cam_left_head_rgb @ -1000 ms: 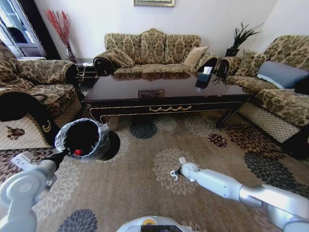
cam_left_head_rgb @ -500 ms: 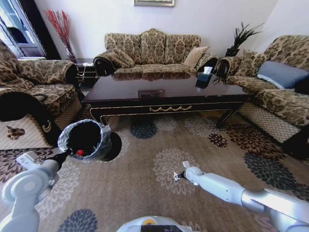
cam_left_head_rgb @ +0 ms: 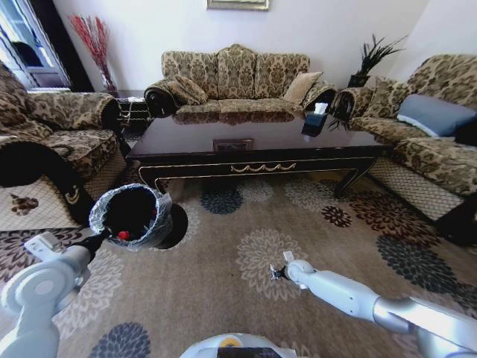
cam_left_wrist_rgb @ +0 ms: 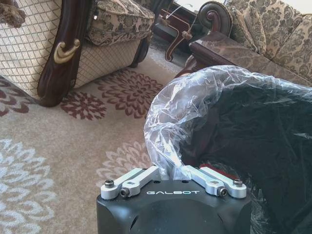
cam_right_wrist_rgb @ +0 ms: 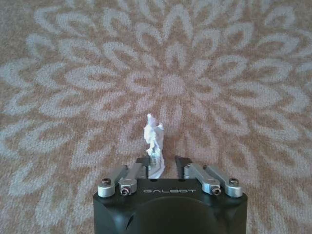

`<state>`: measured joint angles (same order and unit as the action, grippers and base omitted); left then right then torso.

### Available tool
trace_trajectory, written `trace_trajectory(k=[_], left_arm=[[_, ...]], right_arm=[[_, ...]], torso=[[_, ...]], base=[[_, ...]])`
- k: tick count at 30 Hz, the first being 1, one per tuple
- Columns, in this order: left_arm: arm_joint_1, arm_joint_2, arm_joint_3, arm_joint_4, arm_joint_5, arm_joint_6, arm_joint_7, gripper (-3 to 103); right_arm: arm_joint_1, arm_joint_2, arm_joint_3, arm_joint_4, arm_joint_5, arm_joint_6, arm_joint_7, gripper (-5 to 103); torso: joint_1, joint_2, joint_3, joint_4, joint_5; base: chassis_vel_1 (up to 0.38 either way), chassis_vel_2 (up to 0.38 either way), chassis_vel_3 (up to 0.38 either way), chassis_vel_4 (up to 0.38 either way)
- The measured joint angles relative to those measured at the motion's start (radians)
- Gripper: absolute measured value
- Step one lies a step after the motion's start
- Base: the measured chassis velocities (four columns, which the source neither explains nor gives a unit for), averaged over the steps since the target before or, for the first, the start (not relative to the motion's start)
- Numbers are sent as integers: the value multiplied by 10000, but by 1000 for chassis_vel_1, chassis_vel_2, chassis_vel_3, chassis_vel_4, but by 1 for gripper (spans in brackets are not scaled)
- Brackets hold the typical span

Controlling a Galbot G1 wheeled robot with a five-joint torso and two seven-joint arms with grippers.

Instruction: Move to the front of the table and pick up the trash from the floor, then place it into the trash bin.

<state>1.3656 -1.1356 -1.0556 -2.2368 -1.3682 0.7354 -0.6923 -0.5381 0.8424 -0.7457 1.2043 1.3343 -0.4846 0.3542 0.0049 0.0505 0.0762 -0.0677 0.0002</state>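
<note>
Between the fingers of the right hand (cam_right_wrist_rgb: pixel 165 165) sits the trash (cam_right_wrist_rgb: pixel 154 141), a white crumpled wrapper standing upright over the centre of a cream flower medallion on the floor (cam_right_wrist_rgb: pixel 58 58). One finger (cam_right_wrist_rgb: pixel 143 161) touches the wrapper's lower edge while the other stands slightly apart from it, so the jaws are partly closed about the piece; whether they are pressing it cannot be told. From the head view, the right hand (cam_left_head_rgb: pixel 277 273) is low over the same medallion, its arm reaching in from the lower right, with the wrapper a small pale speck at its tip. To the robot's left, the trash bin (cam_left_head_rgb: pixel 133 216), black with a clear crinkly liner, is held off the floor by the left hand (cam_left_head_rgb: pixel 104 236). The left wrist view shows the left hand (cam_left_wrist_rgb: pixel 171 171) clenched on the liner and rim of the bin (cam_left_wrist_rgb: pixel 234 126), the plastic bunched between its fingers. A small red object (cam_left_head_rgb: pixel 121 235) lies inside the bin. Beyond both arms, the table (cam_left_head_rgb: pixel 253 145) stands across the carpet, with a dark box (cam_left_head_rgb: pixel 314 119) near the far right corner of the tabletop. Patterned sofas (cam_left_head_rgb: pixel 235 74) surround the table on three sides.
</note>
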Motion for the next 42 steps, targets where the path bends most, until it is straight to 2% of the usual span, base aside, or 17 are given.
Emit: trace_trajectory(k=[1,2,6,10,18,20,21,22,23,25,26,28,31,33,36,39,42], left_arm=[[-10,5,6,0,2,-1,0,2],[-10,5,6,0,2,-1,0,2],[-74,8,60,26,28,0,6,2],[-94,-3,97,70,73,0,26,2],[-167,-16,193,118,100,0,63,2],[-183,-29,252,151,111,0,68,2],[-183,-29,252,151,111,0,68,2],[-188,-34,271,162,112,0,68,2],[-201,-47,315,174,110,0,74,2],[-207,-73,389,185,105,0,81,2],[-207,-73,389,185,105,0,81,2],[-206,-104,485,221,104,0,98,2],[-206,-130,534,272,107,0,98,2],[-204,-180,622,359,113,0,89,2],[-202,-201,661,405,143,0,67,2],[-238,-217,725,482,165,0,35,2],[-277,-217,744,499,172,0,13,2]], right_arm=[[1,-20,0,25,-37,2,-35,26],[1,-20,0,25,-37,2,-35,26],[45,-155,-40,126,-357,144,-348,4],[50,-229,-57,169,-565,319,-580,1],[173,-429,-58,376,-954,740,-1075,0],[330,-595,-80,588,-1332,1357,-1537,0],[330,-595,-80,588,-1332,1357,-1537,0],[392,-635,-80,653,-1488,1672,-1808,0],[581,-690,-65,811,-1723,2493,-2533,0],[989,-687,49,1102,-1779,3459,-3748,0],[989,-687,49,1102,-1779,3459,-3748,0],[1654,-555,394,1436,-1985,4315,-5407,0],[2041,-472,587,1704,-2027,4431,-5931,0],[2843,-241,807,2160,-1960,4676,-6449,0],[3255,-73,824,2304,-1989,4994,-6637,0],[4129,252,674,2735,-2247,5587,-7160,0],[4486,320,456,3019,-2289,5754,-7379,0]], torso=[[0,0,0,0,-1],[0,0,0,0,-1],[0,0,1,-4,-2],[1,0,1,-3,-3],[0,-1,0,-3,-1],[1,0,1,-3,-3],[1,0,1,-3,-3],[1,0,1,-4,-3],[1,0,0,-5,-2],[1,-1,1,-3,0],[1,-1,1,-3,0],[1,-1,2,1,-3],[1,-1,2,1,-2],[1,-1,0,0,-6],[1,-1,1,-1,-5],[1,-1,2,-1,-6],[1,-1,1,-1,-3]], base=[[0,0,0,0],[0,0,0,0],[0,0,0,0],[0,0,0,0],[0,0,0,0],[0,0,0,0],[0,0,0,0],[0,0,0,0],[0,0,0,0],[0,0,0,0],[0,0,0,0],[0,0,0,0],[0,0,0,0],[0,0,0,0],[0,0,0,0],[0,0,0,0],[0,0,0,0]])
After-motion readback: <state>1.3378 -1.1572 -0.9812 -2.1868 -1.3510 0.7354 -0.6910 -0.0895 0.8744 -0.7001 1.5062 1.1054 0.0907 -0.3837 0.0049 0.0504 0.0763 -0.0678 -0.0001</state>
